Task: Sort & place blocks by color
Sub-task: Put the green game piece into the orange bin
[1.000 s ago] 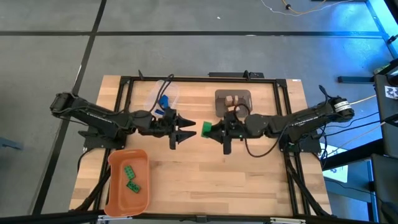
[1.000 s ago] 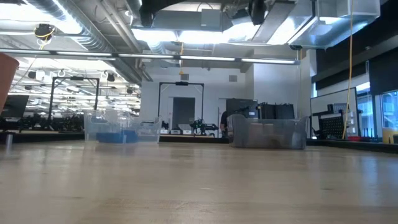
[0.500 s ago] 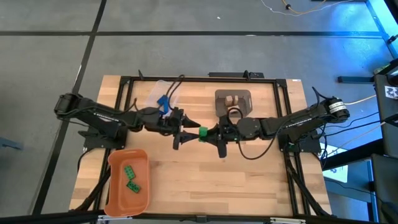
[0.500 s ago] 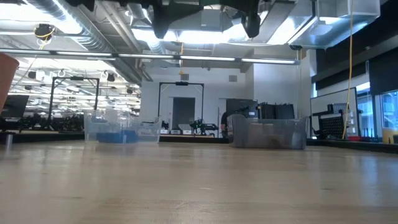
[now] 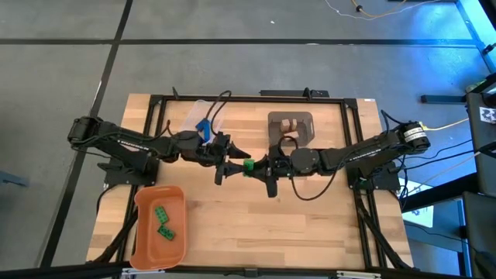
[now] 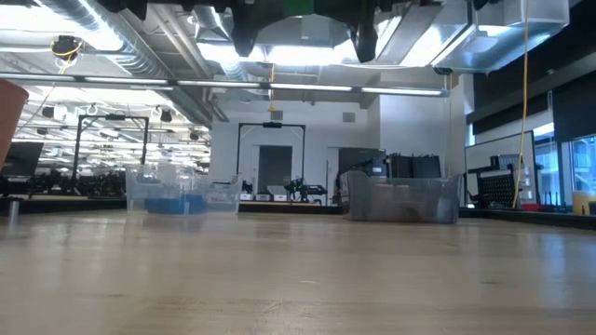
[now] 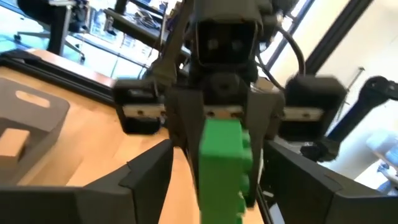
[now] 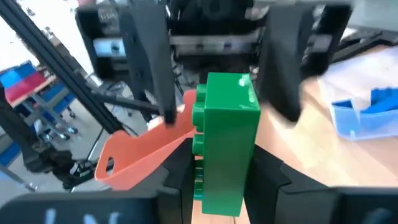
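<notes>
You've brought the two arms together above mid-table, well clear of the orange tray (image 5: pixel 160 225), and the gap between them has closed. The right gripper (image 5: pixel 260 167) stays clamped on the green block (image 5: pixel 249 165), and that block now sits between the spread fingers of the left gripper (image 5: pixel 232 163), which have begun narrowing but aren't yet pressing on it. That reads as a mid-air handover: the tray already holds two green blocks (image 5: pixel 163 222).

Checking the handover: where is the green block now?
In the high view, the green block sits mid-table, held by the right hand, between the left hand's open fingers.
</notes>
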Available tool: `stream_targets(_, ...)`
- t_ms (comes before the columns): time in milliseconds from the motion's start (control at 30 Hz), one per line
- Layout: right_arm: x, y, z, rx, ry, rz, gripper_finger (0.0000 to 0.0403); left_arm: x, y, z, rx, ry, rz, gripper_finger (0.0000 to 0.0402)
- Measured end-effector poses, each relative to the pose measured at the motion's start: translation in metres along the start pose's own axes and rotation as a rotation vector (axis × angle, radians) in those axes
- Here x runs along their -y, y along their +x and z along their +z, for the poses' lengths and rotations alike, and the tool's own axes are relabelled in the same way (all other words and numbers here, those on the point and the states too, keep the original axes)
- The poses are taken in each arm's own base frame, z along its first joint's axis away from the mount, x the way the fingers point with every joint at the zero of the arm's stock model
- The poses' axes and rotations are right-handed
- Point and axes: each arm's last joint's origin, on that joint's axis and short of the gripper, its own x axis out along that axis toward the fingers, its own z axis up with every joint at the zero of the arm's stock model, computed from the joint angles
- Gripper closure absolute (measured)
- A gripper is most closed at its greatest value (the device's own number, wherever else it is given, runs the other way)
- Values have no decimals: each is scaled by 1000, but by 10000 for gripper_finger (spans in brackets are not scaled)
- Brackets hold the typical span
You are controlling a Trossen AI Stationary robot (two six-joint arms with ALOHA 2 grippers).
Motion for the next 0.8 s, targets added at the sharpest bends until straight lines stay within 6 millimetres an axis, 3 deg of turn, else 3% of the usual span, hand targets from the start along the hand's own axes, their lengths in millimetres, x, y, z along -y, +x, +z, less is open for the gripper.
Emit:
stream_targets(233,5,1,4,12,2,4,308,0,0,0,-5,3,-7,215)
stream_targets(400,5,1,5,14,0,17,308,0,0,0,-12,-2,-20,317)
stream_targets(433,4,1,5,13,1,19,301,0,0,0,-17,-3,-28,320)
stream_targets(633,5,-4,6,-12,30,-2,183,-11,-4,0,-82,-8,19,320)
stream_targets(800,5,-28,19,-106,34,4,105,-19,-22,10,-129,23,104,320)
